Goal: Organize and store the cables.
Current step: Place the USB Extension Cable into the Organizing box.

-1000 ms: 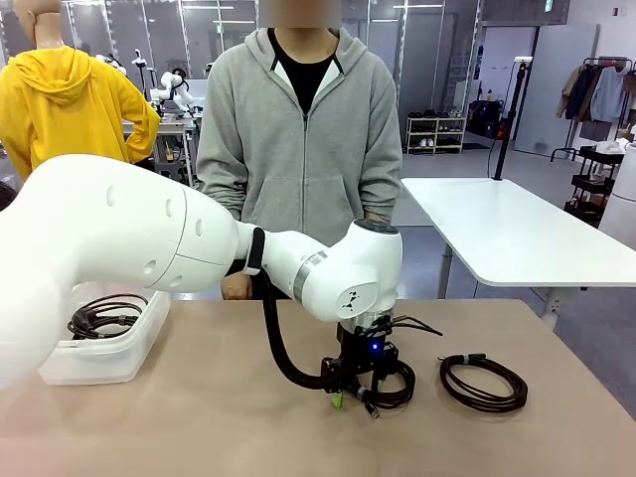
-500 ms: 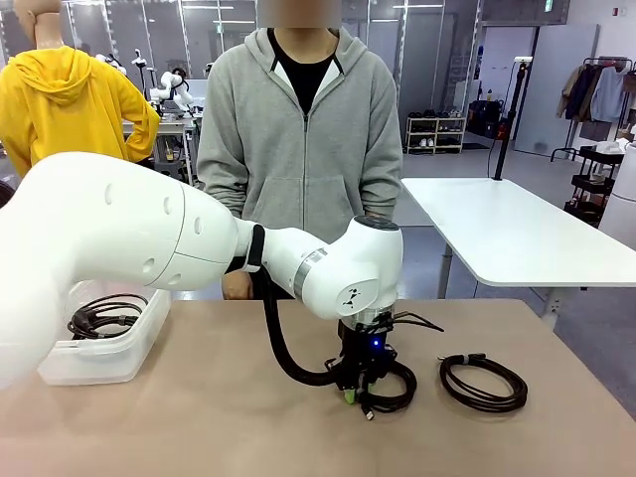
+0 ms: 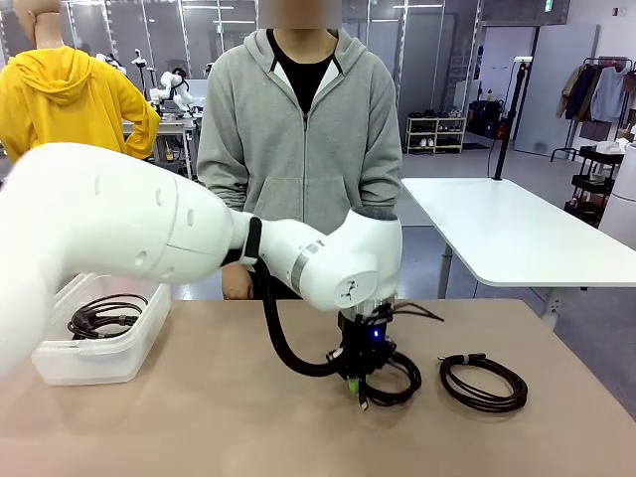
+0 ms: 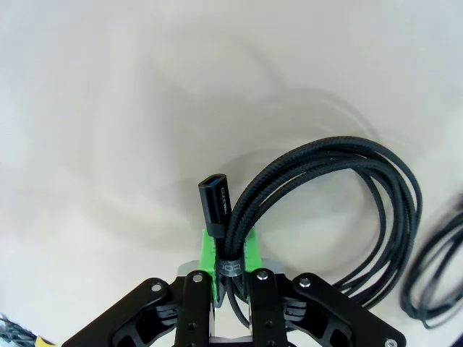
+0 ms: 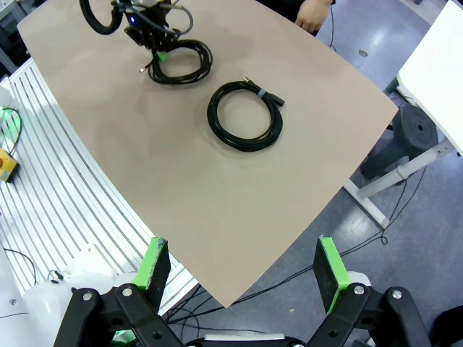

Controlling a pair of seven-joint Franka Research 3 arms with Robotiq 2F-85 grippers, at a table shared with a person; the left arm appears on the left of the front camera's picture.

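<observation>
My left gripper (image 3: 358, 381) stands at the table's middle, shut on the bundled strands of a black coiled cable (image 3: 409, 381). In the left wrist view the green pads (image 4: 208, 253) pinch the braided cable (image 4: 325, 163) just below its plug (image 4: 214, 206), and the rest of the coil hangs to the right. A second coiled cable (image 3: 519, 391) lies flat on the table further right, seen from above in the right wrist view (image 5: 242, 143). A third cable (image 3: 104, 316) lies in the clear bin (image 3: 149, 320) at the left. My right gripper (image 5: 242, 267) hangs open high over the table's corner.
A person in a grey hoodie stands at the far side, one hand (image 3: 236, 286) by the table edge. The left arm's thick black hose (image 3: 283, 348) loops down beside the held coil. Bare tabletop (image 3: 219, 417) lies between the bin and the gripper.
The left gripper's fingers, open around the coil a second ago, have closed on the cable. The arm has risen slightly, lifting the gripped side of the coil.
</observation>
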